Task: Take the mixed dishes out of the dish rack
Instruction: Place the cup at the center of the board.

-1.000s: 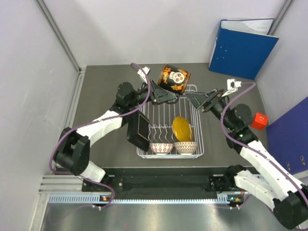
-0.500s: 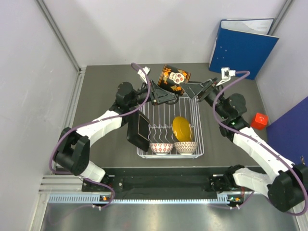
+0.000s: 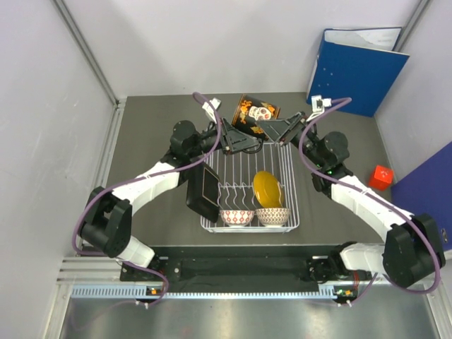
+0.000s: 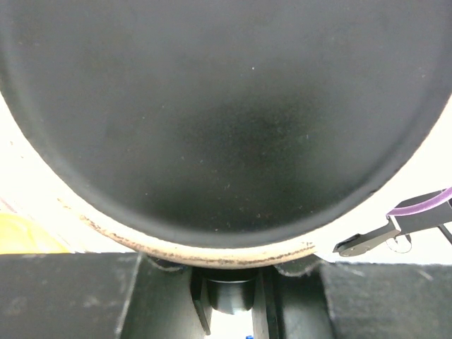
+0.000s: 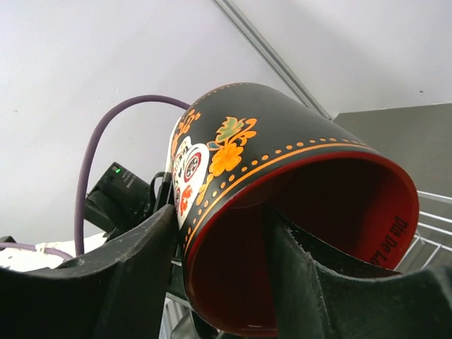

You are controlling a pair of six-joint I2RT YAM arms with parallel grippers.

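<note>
The mug, black with orange flowers and a white skull and red inside, hangs tilted over the far end of the white wire dish rack. My left gripper is shut on it, and its dark base fills the left wrist view. My right gripper straddles the mug's wall, one finger outside and one inside, with a gap still showing inside. In the rack stand a yellow plate and two patterned bowls. A black square plate leans at its left side.
A blue binder stands against the back right wall. A small red cube lies on the table right of the rack, near a blue panel. Grey walls close in the left and back.
My right arm has swung left from beside the rack to the mug, and its jaws have narrowed round the mug's wall. The left arm and the mug have stayed put.
</note>
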